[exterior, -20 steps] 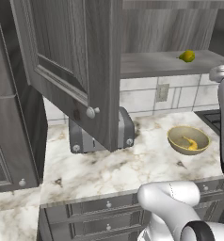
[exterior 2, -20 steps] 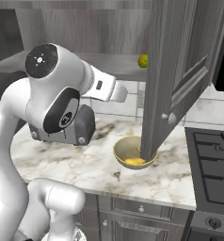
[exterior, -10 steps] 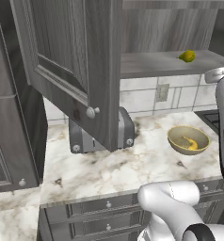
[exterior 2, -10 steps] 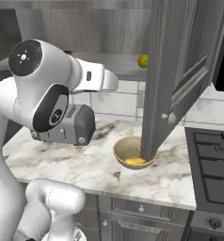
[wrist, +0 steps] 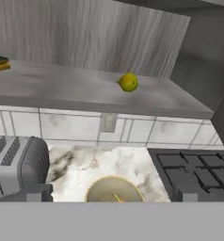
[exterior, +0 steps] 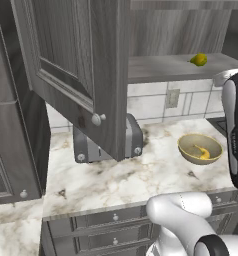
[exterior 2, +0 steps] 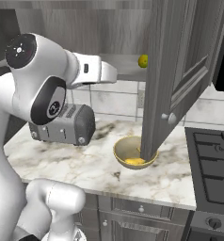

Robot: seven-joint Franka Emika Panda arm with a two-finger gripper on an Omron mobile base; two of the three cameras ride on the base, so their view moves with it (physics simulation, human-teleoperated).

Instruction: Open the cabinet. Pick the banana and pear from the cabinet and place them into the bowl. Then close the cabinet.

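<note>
The cabinet doors are dark grey wood-grain with metal knobs; its shelf is plain grey. The pear is yellow-green. The bowl is tan-yellow, paler inside. The table is white marble veined grey-brown. The toaster is grey.

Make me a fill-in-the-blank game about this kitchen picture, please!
1. The pear sits on the cabinet ______.
2. The yellow banana already lies inside the ______.
3. The cabinet doors are ______.
4. The grey toaster stands on the marble ______.

Missing words: shelf; bowl; open; counter
</note>
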